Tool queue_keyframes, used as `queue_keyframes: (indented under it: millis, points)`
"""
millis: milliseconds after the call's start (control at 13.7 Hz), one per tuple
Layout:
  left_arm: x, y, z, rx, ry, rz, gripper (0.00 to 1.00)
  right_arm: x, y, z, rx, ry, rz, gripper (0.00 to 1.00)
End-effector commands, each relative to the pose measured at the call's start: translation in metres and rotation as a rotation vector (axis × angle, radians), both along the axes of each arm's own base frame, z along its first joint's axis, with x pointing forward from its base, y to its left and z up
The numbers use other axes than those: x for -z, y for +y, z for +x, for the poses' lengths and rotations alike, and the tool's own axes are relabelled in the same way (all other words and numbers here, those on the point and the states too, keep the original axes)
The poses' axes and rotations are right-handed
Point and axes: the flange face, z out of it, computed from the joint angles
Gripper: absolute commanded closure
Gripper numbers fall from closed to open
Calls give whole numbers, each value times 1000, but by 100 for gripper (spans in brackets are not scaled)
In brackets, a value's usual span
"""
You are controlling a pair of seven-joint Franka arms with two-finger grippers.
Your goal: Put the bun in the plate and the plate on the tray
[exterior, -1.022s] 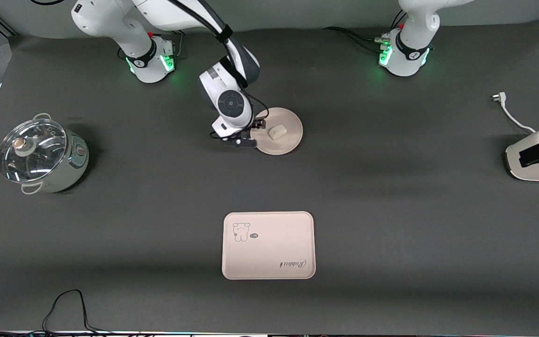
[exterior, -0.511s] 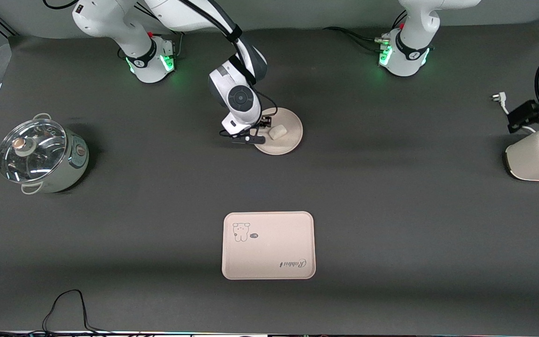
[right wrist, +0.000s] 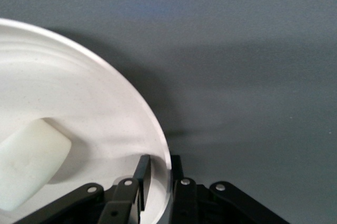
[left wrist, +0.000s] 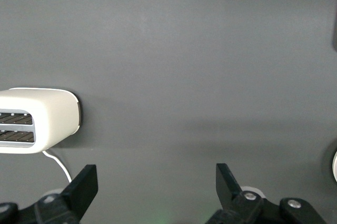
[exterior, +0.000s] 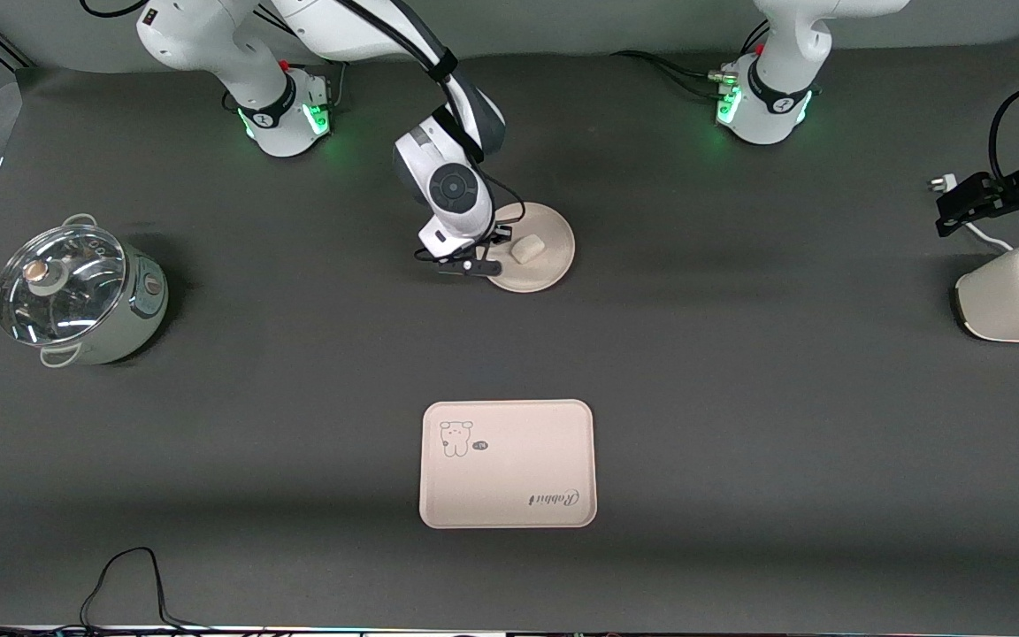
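Observation:
The round cream plate [exterior: 543, 268] lies on the dark table, nearer the robots' bases than the tray [exterior: 509, 478]. The small off-white bun [exterior: 526, 249] rests in it. My right gripper [exterior: 490, 258] is shut on the plate's rim at the edge toward the right arm's end. In the right wrist view the fingers [right wrist: 142, 171] pinch the rim of the plate [right wrist: 79, 103], with the bun [right wrist: 29, 163] beside them. My left gripper [exterior: 952, 208] is open and empty in the air over the table by the toaster; it also shows in the left wrist view [left wrist: 155, 176].
A white toaster [exterior: 1018, 305] with its cord and plug [exterior: 947, 186] stands at the left arm's end and shows in the left wrist view [left wrist: 37, 121]. A lidded pot [exterior: 76, 292] stands at the right arm's end. A black cable [exterior: 129, 575] lies near the front edge.
My right gripper moved onto the plate's rim and closed on it; the plate shifted slightly. My left gripper moved off the toaster, toward the table's middle and the robots' bases.

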Motion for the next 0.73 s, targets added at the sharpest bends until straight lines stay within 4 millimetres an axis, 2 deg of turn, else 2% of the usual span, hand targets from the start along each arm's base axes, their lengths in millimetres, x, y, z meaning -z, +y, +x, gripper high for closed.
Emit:
queue_keyframes:
  millis: [0,657]
  points:
    - [-2,0,-3,36,-17,-14,0,2,-3,2,18,16,-2,100]
    - [-3,0,1,39,-43,-16,0,-35,-41,37,-34,89,5,100]
